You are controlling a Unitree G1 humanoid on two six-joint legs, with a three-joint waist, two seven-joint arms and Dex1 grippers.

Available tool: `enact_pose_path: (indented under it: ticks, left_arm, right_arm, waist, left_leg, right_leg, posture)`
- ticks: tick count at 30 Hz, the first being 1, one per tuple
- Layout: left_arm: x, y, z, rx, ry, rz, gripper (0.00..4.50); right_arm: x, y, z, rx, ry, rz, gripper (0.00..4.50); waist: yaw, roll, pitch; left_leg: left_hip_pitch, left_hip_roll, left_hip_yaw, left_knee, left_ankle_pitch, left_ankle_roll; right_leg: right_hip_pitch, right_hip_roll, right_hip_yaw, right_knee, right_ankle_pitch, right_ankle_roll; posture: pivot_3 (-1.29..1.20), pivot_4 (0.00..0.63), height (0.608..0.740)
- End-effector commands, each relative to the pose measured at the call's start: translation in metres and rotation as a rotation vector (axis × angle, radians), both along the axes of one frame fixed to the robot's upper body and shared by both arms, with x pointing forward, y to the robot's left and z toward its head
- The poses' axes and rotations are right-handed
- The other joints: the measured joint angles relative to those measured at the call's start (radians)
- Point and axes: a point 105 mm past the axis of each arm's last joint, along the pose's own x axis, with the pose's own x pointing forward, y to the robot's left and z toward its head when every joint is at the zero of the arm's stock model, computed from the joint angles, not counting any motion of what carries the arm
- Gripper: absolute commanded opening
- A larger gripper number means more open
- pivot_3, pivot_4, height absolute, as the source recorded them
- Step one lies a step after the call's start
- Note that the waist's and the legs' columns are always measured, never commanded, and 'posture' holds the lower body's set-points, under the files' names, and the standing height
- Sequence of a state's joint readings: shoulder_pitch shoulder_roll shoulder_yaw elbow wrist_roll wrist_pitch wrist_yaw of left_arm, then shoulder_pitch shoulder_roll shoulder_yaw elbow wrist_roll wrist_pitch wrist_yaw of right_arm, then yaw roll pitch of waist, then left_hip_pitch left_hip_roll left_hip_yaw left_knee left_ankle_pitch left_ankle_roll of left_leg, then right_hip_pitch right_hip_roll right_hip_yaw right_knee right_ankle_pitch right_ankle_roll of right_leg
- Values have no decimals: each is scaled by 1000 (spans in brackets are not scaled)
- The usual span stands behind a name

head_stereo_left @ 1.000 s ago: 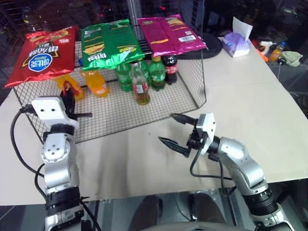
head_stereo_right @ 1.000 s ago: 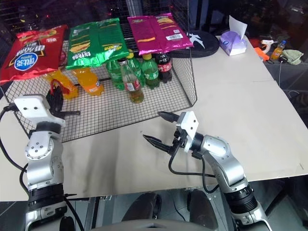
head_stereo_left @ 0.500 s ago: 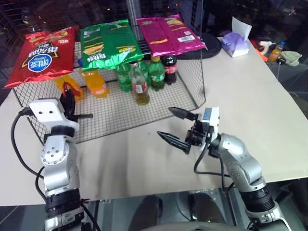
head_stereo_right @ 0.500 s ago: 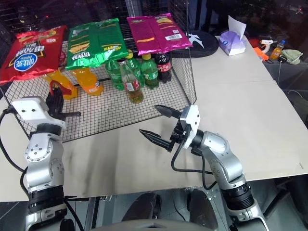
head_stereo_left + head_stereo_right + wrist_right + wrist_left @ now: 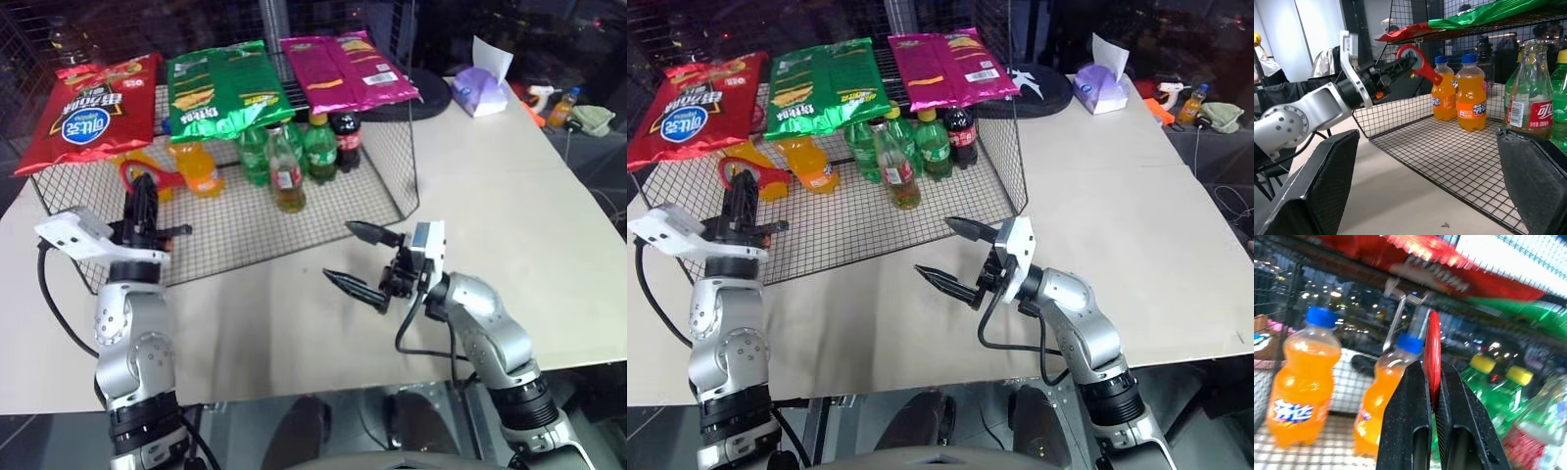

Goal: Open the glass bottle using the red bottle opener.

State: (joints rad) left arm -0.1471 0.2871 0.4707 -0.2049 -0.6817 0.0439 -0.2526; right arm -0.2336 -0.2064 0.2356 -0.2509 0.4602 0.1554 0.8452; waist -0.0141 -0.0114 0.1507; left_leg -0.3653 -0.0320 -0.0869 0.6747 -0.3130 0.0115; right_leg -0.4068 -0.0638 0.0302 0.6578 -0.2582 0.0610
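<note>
Red bottle opener (image 5: pixel 1418 62) pinched in left tool (image 5: pixel 143 201).

A smooth, glossy red finish is seen on the red bottle opener (image 5: pixel 1418 61), pinched between the matt, finely grained black fingers (image 5: pixel 1405 416) of the left gripper (image 5: pixel 139 204). Clear, shiny glass is shown by the glass bottle (image 5: pixel 1528 105) just ahead of the right gripper (image 5: pixel 364 259), its label looking like paper. Beside the opener, glossy plastic is seen on the orange soda bottles (image 5: pixel 1303 382), over thin dark metal wire of the rack (image 5: pixel 245 235).
</note>
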Motion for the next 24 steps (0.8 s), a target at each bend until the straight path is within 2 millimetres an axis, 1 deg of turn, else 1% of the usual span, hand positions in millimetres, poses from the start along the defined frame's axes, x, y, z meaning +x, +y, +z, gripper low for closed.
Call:
enact_pose_path:
  ticks: [1, 3, 5, 8, 10, 12, 15, 20, 24]
  left_arm:
    - [-6, -14, 9, -6, -34, -101, 83]
    - [-7, -27, 5, -29, -16, -197, 83]
    - [-9, -45, -2, -43, 19, -323, 83]
    - [-17, -74, -12, -68, 76, -523, 83]
    - [-24, -89, -20, -62, 123, -626, 83]
    - [-31, -104, -29, -58, 182, -747, 83]
    - [-39, -117, -36, -63, 235, -876, 83]
    - [-53, -137, -48, -35, 332, -1073, 83]
    - [-55, -142, -51, -32, 354, -1140, 83]
  right_arm:
    - [-1, 2, 6, 11, -36, 2, 4500]
    - [4, 3, 4, -9, -39, -21, 4500]
    - [11, 4, 2, -30, -29, -54, 4500]
    - [24, 5, -2, -79, 9, -138, 4500]
    - [25, 7, -5, -126, 33, -125, 4500]
    - [24, 10, -9, -216, 71, -88, 4500]
    - [23, 12, -6, -232, 162, -31, 4500]
    - [11, 14, -10, -285, 262, 96, 4500]
    - [4, 15, -11, -304, 318, 151, 4500]
  waist:
    - [-1, 0, 0]
    - [-1, 0, 0]
    - [-1, 0, 0]
    - [-2, 0, 0]
    - [-2, 0, 0]
    - [-3, 1, 0]
    - [-3, 1, 0]
    - [-3, 1, 1]
    - [-3, 1, 1]
  left_leg:
    - [0, 0, 0, 0, 0, 0]
    - [0, 0, 0, 0, 0, 0]
    - [0, 0, 1, 0, 0, 0]
    - [0, 0, 1, 0, 0, 0]
    - [0, 0, 1, 0, 0, 0]
    - [0, 0, 1, 0, 0, 0]
    - [0, 0, 2, 0, 0, 0]
    - [0, 1, 2, 0, 0, 0]
    - [0, 0, 2, 0, 0, 0]
  right_leg:
    - [0, 0, 0, 0, 0, 0]
    - [0, 0, 0, 0, 0, 0]
    - [0, 0, 1, 0, 0, 0]
    - [0, 0, 1, 1, 0, 0]
    - [0, 1, 1, 1, 0, 0]
    - [-1, 1, 2, 1, 0, 0]
    - [-1, 1, 2, 1, 0, 0]
    - [-2, 1, 2, 1, 0, -1]
    - [-2, 1, 3, 1, 0, -1]
  posture:
    - [0, 150, 740]
    - [0, 150, 740]
    - [0, 150, 740]
    - [0, 150, 740]
    - [0, 150, 740]
    - [0, 150, 740]
    - [0, 150, 740]
    - [0, 150, 740]
    - [0, 150, 740]
